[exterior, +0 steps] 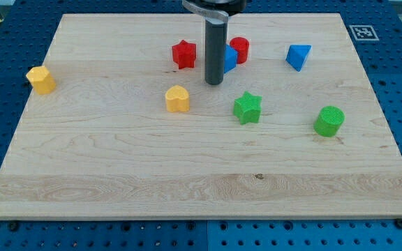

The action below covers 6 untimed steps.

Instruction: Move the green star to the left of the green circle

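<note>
Your hand here is a bare rod, so nothing is opening or gripping; my tip point(214, 83) is resting up-left of the green star point(247, 107). That side is suiting a rightward push toward the green circle point(329, 120).

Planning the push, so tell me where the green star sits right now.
The green star lies right of the board's centre, between the yellow heart on the view's left and the green circle on its right, just below-right of my tip.

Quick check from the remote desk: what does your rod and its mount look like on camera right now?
A straight, smooth cylinder, dark grey to black, plain down to my tip. At the view's top it enters a wider dark collar edged with a pale metallic ring. No cables, labels or markings show on it.
</note>
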Each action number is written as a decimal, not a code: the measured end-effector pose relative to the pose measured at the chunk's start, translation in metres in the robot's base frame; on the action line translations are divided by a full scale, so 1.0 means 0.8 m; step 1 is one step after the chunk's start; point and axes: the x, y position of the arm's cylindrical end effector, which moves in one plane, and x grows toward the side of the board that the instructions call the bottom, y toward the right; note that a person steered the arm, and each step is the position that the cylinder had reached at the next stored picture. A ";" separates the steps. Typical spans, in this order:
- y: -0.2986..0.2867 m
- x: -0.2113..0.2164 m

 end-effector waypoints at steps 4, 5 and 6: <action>0.029 0.054; 0.049 0.065; 0.057 0.081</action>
